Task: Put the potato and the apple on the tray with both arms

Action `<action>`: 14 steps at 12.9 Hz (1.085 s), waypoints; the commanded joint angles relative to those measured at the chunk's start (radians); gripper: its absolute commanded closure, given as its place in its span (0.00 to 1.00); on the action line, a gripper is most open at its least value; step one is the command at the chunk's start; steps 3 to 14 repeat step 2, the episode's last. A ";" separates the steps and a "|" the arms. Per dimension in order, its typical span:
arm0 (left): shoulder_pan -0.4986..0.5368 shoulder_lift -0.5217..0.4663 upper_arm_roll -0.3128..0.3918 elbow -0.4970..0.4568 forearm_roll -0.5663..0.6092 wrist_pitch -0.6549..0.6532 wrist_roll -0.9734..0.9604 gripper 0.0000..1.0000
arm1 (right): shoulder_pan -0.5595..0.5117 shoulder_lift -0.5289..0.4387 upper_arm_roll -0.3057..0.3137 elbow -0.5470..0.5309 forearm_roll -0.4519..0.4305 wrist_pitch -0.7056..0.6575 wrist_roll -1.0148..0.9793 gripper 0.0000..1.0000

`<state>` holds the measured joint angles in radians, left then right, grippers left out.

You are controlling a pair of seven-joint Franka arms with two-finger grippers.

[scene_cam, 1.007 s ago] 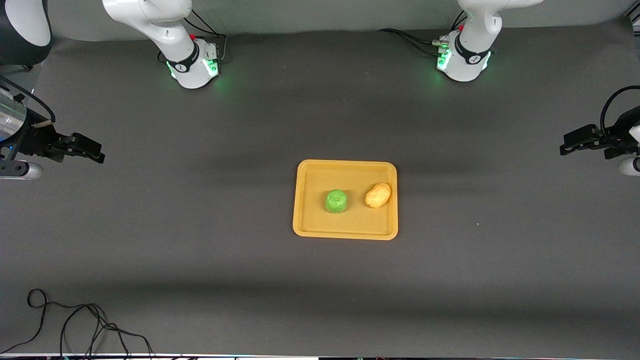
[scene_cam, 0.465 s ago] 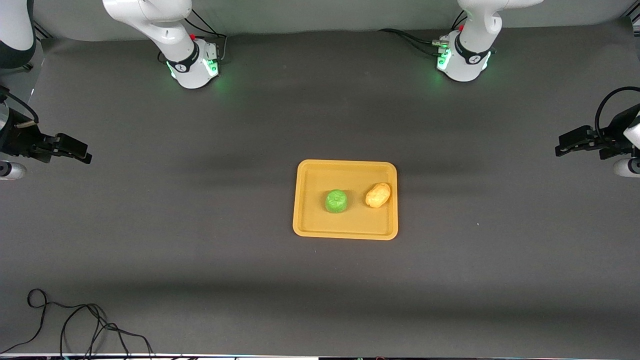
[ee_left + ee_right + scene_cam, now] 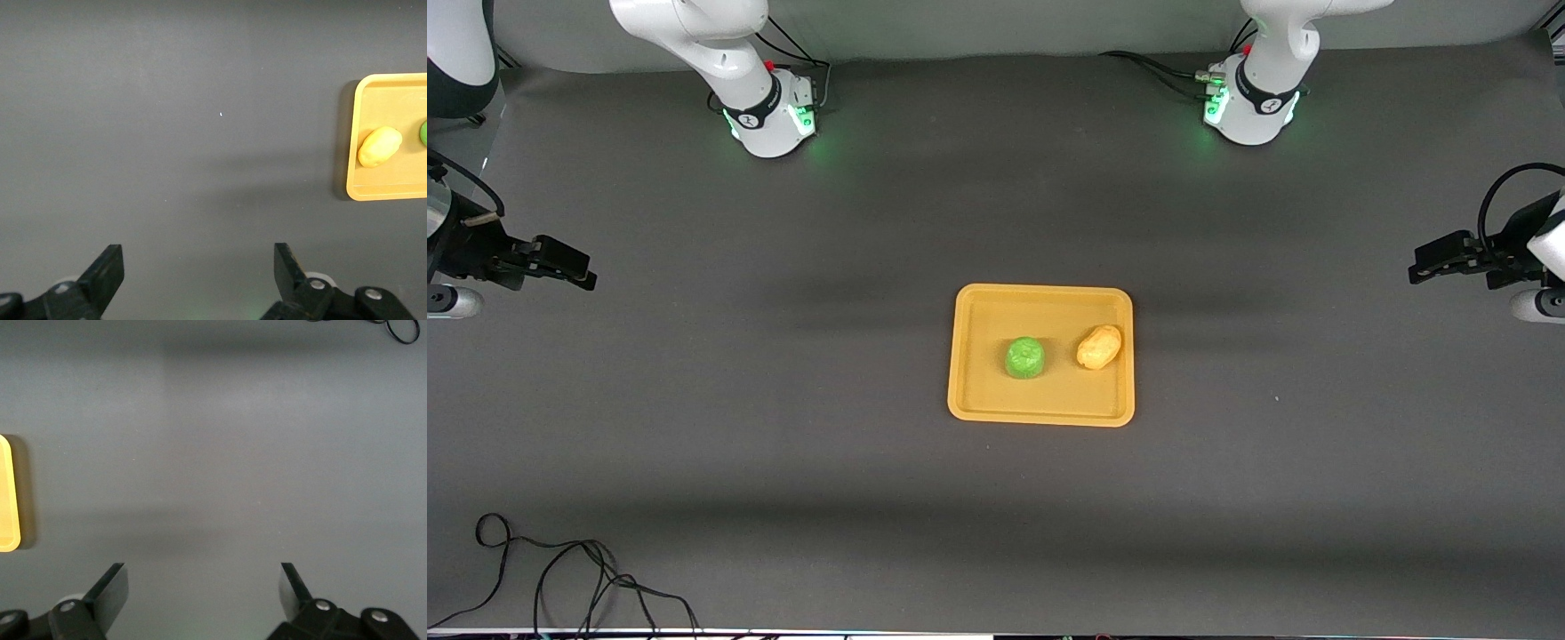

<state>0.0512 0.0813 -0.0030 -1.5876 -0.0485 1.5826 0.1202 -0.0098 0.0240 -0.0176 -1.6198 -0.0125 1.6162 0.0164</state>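
The orange-yellow tray (image 3: 975, 396) lies in the middle of the dark table. The green apple (image 3: 1025, 357) and the yellow-orange potato (image 3: 1099, 347) rest on it side by side, the potato toward the left arm's end. The left wrist view shows the tray (image 3: 373, 187), the potato (image 3: 379, 147) and an edge of the apple (image 3: 423, 133). The right wrist view shows only a corner of the tray (image 3: 5, 513). My left gripper (image 3: 1416, 270) is open and empty over bare table at the left arm's end. My right gripper (image 3: 587, 272) is open and empty over the right arm's end.
A loose black cable (image 3: 569, 569) lies on the table near the front camera at the right arm's end; it also shows in the right wrist view (image 3: 400, 330). The two arm bases (image 3: 774, 116) (image 3: 1249, 111) stand along the edge farthest from the front camera.
My right gripper drew back outward, then shifted slightly toward the tray again. My left gripper crept a little toward the tray. Apple, potato and tray have not moved.
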 commanded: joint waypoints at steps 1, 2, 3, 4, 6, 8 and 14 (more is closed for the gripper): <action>-0.008 0.005 0.008 0.023 -0.005 -0.003 -0.020 0.00 | -0.007 -0.010 0.005 0.006 0.014 -0.001 -0.004 0.00; -0.004 0.005 0.008 0.027 0.001 -0.003 -0.022 0.00 | -0.007 -0.010 0.005 0.006 0.014 -0.001 -0.006 0.00; -0.004 0.005 0.008 0.027 0.001 -0.003 -0.022 0.00 | -0.007 -0.010 0.005 0.006 0.014 -0.001 -0.006 0.00; -0.004 0.005 0.008 0.027 0.001 -0.003 -0.022 0.00 | -0.007 -0.010 0.005 0.006 0.014 -0.001 -0.006 0.00; -0.004 0.005 0.008 0.027 0.001 -0.003 -0.022 0.00 | -0.007 -0.010 0.005 0.006 0.014 -0.001 -0.006 0.00; -0.004 0.005 0.008 0.027 0.001 -0.003 -0.022 0.00 | -0.007 -0.010 0.005 0.006 0.014 -0.001 -0.006 0.00; -0.004 0.005 0.008 0.027 0.001 -0.003 -0.022 0.00 | -0.007 -0.010 0.005 0.006 0.014 -0.001 -0.006 0.00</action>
